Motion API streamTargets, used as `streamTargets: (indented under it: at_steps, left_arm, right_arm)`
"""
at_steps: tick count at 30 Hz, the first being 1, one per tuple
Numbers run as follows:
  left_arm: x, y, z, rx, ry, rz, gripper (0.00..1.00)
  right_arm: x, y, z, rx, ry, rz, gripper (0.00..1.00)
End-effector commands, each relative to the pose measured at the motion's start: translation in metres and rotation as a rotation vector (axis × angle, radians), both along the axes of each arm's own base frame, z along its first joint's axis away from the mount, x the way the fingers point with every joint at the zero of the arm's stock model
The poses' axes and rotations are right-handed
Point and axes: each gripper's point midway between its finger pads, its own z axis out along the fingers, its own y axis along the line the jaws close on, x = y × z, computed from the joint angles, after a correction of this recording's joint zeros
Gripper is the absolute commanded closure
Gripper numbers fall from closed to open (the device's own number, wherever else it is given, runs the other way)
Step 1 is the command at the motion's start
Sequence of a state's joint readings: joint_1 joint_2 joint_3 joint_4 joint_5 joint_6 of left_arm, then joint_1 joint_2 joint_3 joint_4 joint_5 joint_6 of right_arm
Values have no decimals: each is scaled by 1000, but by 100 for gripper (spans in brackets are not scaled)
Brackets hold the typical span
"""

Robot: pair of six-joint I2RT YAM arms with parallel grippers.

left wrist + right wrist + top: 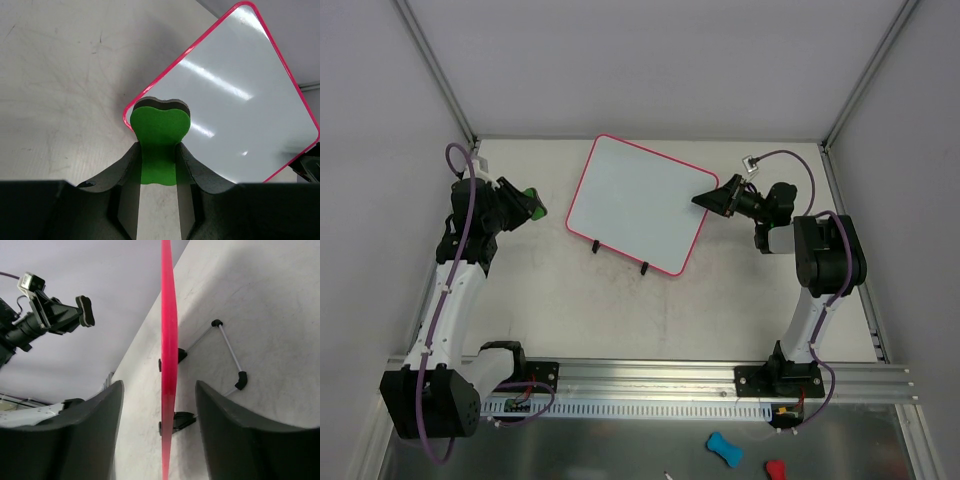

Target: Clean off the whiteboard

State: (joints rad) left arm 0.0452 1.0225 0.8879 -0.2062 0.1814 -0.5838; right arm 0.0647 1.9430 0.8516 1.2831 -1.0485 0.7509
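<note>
The whiteboard, white with a thin pink-red frame, stands tilted on two small black feet at the middle back of the table. No marks show on its surface. My left gripper is to its left, apart from it, and shut on a green eraser. In the left wrist view the eraser sits between my fingers with the board beyond it. My right gripper is open at the board's right edge. The frame shows edge-on between its fingers.
The board's wire stand rests on the table behind it. An aluminium rail runs along the near edge. A blue piece and a red piece lie in front of the rail. Grey walls enclose the table.
</note>
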Motion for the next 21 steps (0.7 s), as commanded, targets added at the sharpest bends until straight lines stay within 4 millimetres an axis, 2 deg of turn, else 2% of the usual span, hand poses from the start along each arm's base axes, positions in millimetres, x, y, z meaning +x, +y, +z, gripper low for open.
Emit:
streamTargets:
  at_steps: [1,3,4,8,12,15,20,21]
  left_arm:
    - [-4,-5,7,8,-31,-35,100]
    - [-5,-6,7,5,-30,-41,100]
    - [-5,-6,8,5,-32,-41,100]
    - [-8,-9,12,-6,-40,-55,100]
    - [-16,-15,26,-16,-76,-84,100]
    - [-21,-15,22,-5,-62,-91,100]
    - [-30,-15,-3,0,-1,-97,100]
    - [-31,-15,-8,-1,12,-97,100]
  right_arm:
    - [-4,-3,39,5,-261,0,13]
    - [-5,-4,40,5,-266,0,2]
    - [-5,-4,41,5,-267,-1,1]
    - [-3,-7,45,7,-272,-16,1]
    - [0,-17,44,11,-256,-60,1]
    - [2,-26,48,18,-251,-114,1]
    - [6,-55,50,30,-223,-240,1]
    - [5,-59,55,31,-235,-257,1]
